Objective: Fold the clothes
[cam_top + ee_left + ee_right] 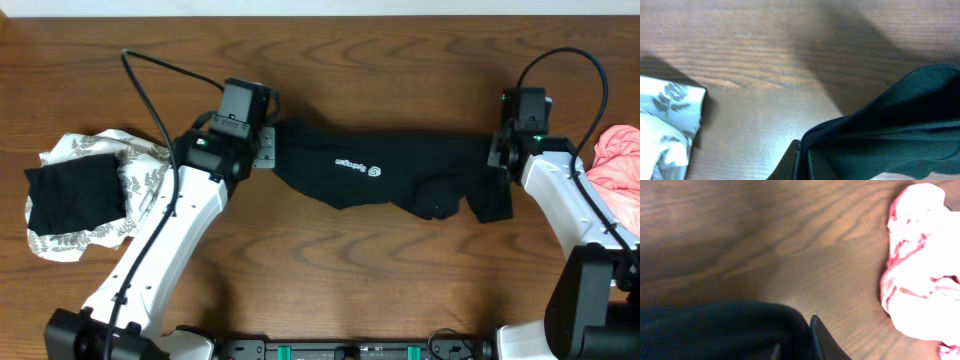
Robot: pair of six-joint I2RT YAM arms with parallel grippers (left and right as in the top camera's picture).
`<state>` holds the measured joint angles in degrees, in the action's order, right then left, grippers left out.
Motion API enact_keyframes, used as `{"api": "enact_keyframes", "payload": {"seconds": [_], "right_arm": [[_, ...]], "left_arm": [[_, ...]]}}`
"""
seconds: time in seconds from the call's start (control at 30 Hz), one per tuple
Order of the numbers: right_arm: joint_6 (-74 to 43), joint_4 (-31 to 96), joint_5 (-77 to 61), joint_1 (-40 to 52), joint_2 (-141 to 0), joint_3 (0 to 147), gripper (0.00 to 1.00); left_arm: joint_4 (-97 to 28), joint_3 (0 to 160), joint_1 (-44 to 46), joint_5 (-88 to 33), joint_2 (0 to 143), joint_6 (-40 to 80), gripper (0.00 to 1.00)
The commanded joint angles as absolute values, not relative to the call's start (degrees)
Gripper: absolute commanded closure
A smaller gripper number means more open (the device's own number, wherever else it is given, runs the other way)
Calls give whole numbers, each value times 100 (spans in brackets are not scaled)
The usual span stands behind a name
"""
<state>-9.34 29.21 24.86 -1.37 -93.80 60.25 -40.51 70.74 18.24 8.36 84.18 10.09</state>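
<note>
- While your two arms stand at opposite ends of the wooden surface, the black shirt runs stretched between them, its white lettering facing up.
- Your left pincer is clamped on the shirt's left end, and your right pincer is closing on its right end.
- At far left a white leaf-print garment lies crumpled, with a black piece resting on it.
- A pink garment sits bunched at the right edge.
</note>
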Motion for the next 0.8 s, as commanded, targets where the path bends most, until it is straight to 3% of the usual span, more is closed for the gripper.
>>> {"api": "enact_keyframes", "payload": {"seconds": [0.0, 0.13, 0.27, 0.33, 0.43, 0.47, 0.7, 0.77], "right_arm": [[-760, 2788, 2233, -110, -9321, 6012, 90], [-760, 2676, 2211, -102, -9321, 6071, 98], [-716, 2676, 2200, -117, -9251, 6152, 97], [-718, 2679, 2174, -115, -9185, 6152, 85], [-716, 2674, 2025, -115, -9096, 6152, 47], [-690, 2655, 1916, -115, -9063, 6152, 43], [790, 2198, -864, -110, -8702, 6152, 30], [784, 2097, -1739, -108, -8687, 6152, 33]], "left_arm": [[-3892, 7107, 1704, 1059, 8147, 530, 94], [-3651, 7258, 1704, 1061, 7913, 316, 94], [-3568, 7609, 1704, 1059, 7684, 252, 94], [-3546, 7881, 1706, 1057, 7577, 239, 94], [-3551, 8298, 1706, 943, 7478, 134, 94], [-3548, 8405, 1706, 803, 7465, 78, 94], [-3629, 8814, 1721, 353, 7430, 62, 94], [-3614, 8816, 1721, 336, 7402, 62, 94]]}}
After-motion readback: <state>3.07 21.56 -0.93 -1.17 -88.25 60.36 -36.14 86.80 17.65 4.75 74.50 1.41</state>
